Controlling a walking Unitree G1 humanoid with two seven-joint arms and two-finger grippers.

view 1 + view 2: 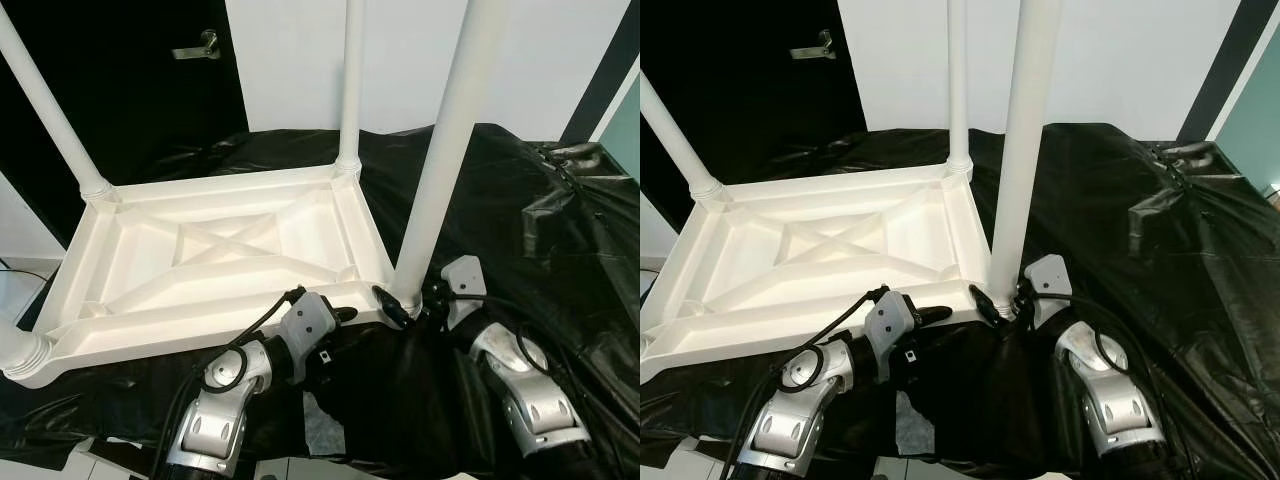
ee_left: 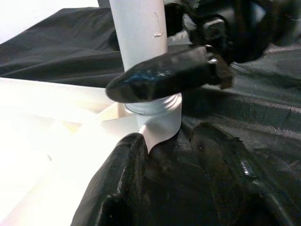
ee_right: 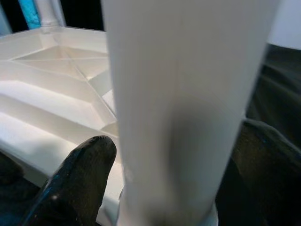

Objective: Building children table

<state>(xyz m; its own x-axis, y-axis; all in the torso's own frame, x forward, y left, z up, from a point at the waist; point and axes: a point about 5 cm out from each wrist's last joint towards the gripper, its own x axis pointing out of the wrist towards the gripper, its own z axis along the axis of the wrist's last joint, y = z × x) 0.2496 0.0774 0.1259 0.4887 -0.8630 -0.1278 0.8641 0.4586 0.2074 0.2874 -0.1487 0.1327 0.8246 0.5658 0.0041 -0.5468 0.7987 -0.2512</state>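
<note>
tabletop (image 1: 210, 270) lies upside down on the black sheet (image 1: 540, 250), legs up. our right gripper (image 1: 408, 305) clamps the nearest leg (image 1: 445, 150) at its base. beside that corner our left gripper (image 2: 181, 176) rests parted, holding nothing.

Head cameras look down and forward over the upturned table (image 1: 215, 265), which sits left of centre. Both wrist cameras sit close on the same leg (image 2: 141, 42), from different angles.

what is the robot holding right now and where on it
The right gripper holds the near white table leg at its base, just above the socket. The left gripper holds nothing.
</note>
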